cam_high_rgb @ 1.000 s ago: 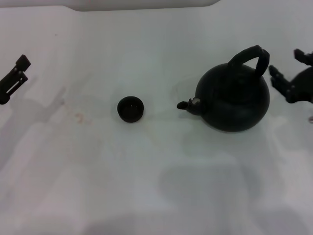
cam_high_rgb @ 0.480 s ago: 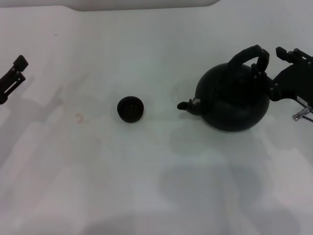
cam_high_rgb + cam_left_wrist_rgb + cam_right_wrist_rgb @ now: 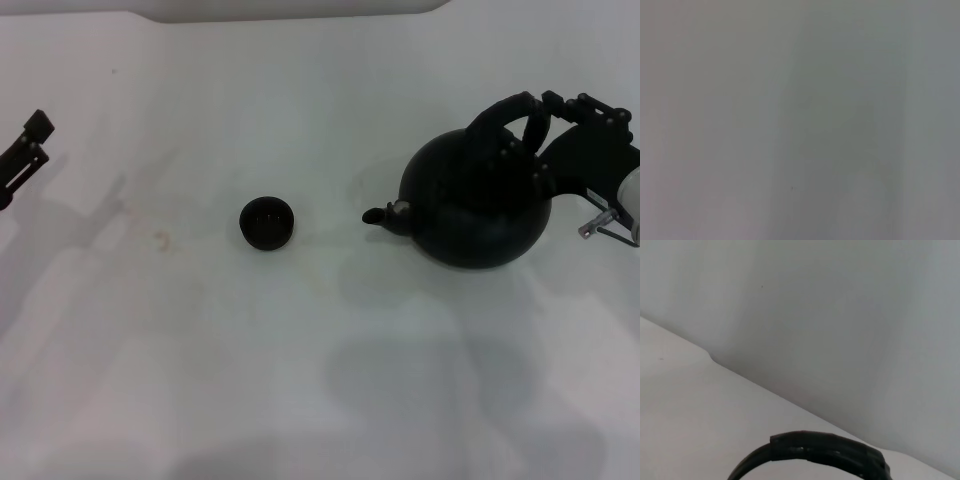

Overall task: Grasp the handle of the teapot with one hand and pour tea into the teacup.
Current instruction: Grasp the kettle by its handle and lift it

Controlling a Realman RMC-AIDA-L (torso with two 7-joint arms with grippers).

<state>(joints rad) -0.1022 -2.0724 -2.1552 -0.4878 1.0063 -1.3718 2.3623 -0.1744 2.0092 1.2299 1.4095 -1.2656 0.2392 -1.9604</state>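
Note:
In the head view the large matte-black teapot (image 3: 475, 205) stands at the right, its stubby spout pointing left toward the tiny dark teacup (image 3: 267, 222). Its arched handle (image 3: 503, 113) rises over the body. My right gripper (image 3: 534, 128) is open, and its fingers straddle the right end of the handle: one above and behind it, one low against the pot's shoulder. The right wrist view shows only the top arc of the handle (image 3: 825, 447). My left gripper (image 3: 30, 142) is parked at the far left edge, open and empty.
The white table (image 3: 300, 360) carries only the pot and the cup, about a pot's width apart. A pale raised edge (image 3: 290, 8) runs along the back. The left wrist view shows only blank grey surface.
My right gripper has moved left from beside the pot until its fingers straddle the handle's right end. The teapot, the cup and the left arm have stayed in place.

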